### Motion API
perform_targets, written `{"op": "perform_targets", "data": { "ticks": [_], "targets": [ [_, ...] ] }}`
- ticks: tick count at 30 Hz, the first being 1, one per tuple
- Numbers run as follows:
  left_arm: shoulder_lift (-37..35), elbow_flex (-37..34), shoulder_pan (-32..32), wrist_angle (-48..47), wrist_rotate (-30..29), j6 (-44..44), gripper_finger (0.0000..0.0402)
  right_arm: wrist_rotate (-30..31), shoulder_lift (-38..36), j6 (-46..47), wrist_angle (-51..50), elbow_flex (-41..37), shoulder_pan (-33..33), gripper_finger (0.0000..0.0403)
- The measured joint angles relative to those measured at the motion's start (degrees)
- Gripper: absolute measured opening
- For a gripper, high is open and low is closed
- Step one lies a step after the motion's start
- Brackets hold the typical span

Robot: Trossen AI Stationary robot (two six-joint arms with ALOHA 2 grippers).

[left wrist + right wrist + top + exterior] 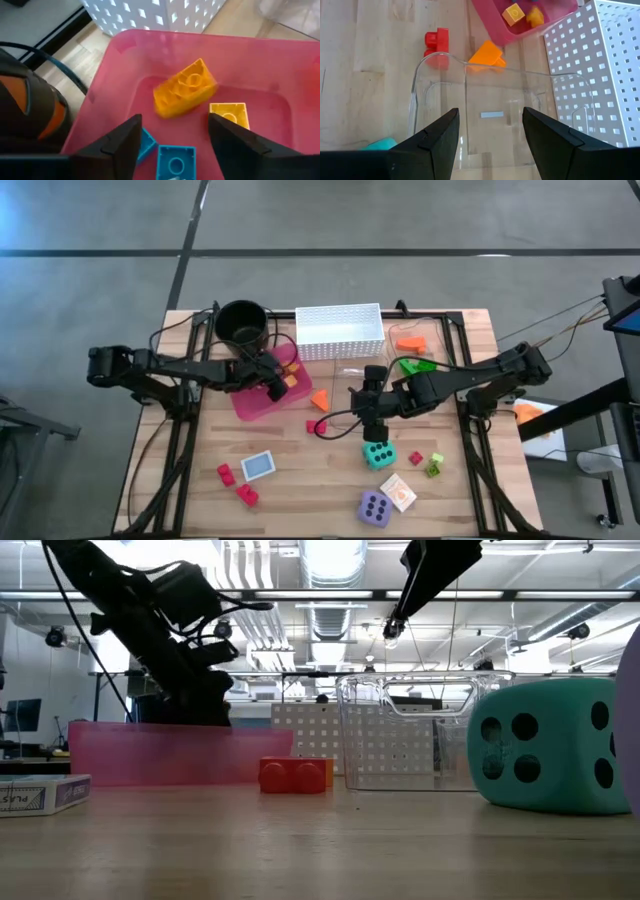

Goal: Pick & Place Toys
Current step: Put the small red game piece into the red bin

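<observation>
- Left claw hangs spread over the pink tray near the table's far left part, holding nothing; yellow bricks and blue bricks lie inside the tray.
- Red bricks and a card sit toward the near left edge.
- Right claw hovers spread and empty at mid-table, above a clear container.
- Teal die rests just nearside of it; purple die lies by the near edge.
</observation>
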Motion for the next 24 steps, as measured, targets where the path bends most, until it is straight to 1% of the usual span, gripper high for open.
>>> {"op": "perform_targets", "data": {
  "ticks": [3, 7, 13, 15, 17, 19, 22, 24],
  "targets": [
    [-0.12, 1.06, -0.02, -0.04, 0.02, 0.42, 0.0257, 0.00, 0.00, 0.00, -0.41, 0.00, 0.00, 0.0219],
    [-1.02, 4.02, -1.01, -0.04, 1.21, 1.14, 0.0264, -0.58, -0.17, 2.50, -5.17, 0.00, 0.31, 0.0219],
    [-1.62, 8.49, -4.87, 0.40, 8.53, 2.37, 0.0264, -7.95, -2.43, 7.34, -16.40, 0.00, 1.70, 0.0219],
    [-1.53, 9.24, -6.94, 0.63, 9.80, 2.35, 0.0264, -8.57, -4.15, 9.62, -18.42, -0.20, 2.99, 0.0219],
    [-1.30, 9.39, -9.56, 1.51, 11.34, 2.36, 0.0264, -7.10, -6.63, 12.08, -18.41, -1.42, 5.06, 0.0219],
    [-1.29, 8.77, -12.54, 3.13, 12.00, 2.35, 0.0264, -3.48, -9.92, 14.45, -16.41, -3.90, 7.86, 0.0219],
    [-1.29, 7.63, -16.79, 5.42, 11.11, 2.35, 0.0264, 2.59, -15.33, 18.59, -11.39, -10.31, 12.33, 0.0219],
    [-1.25, 6.84, -19.06, 7.52, 9.91, 2.35, 0.0264, 4.98, -18.83, 21.03, -6.62, -15.53, 14.93, 0.0219]
  ]
}}
